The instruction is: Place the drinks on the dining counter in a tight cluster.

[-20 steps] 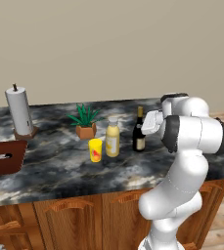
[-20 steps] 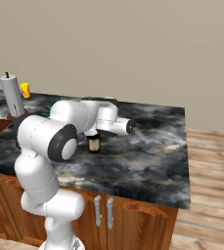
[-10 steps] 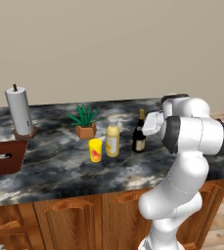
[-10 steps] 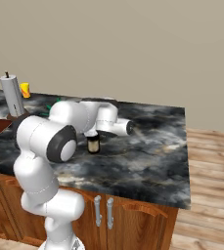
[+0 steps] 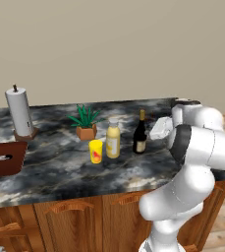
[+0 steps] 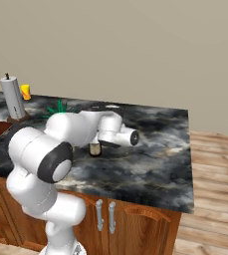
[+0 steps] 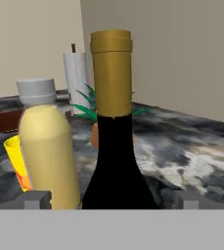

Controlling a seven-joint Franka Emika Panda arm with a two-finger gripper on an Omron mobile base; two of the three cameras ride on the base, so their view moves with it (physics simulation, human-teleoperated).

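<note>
The tall dark wine bottle (image 5: 140, 133) with its yellow cap stands upright on the dining counter (image 5: 60, 172), close to the right of the yellow juice bottle (image 5: 113, 139) with a white cap. My gripper (image 5: 152, 132) reaches at the wine bottle from the right. In the hand view the wine bottle (image 7: 114, 146) stands between my fingertips (image 7: 37, 199), which sit wide apart and clear of its sides, so the gripper (image 7: 113, 200) is open. The juice bottle (image 7: 47, 151) is just left of it. In the right base view the arm covers the upper part of the wine bottle.
A yellow cup (image 5: 96, 151) stands in front of the juice bottle, a potted plant (image 5: 86, 123) behind it. Further left are a paper towel roll (image 5: 19, 112) and a brown box (image 5: 3, 158). Bare marbled counter (image 6: 155, 149) stretches to the right of the arm.
My fingers have spread apart off the wine bottle, which stays upright in the same spot. The arm has drawn back to the right.
</note>
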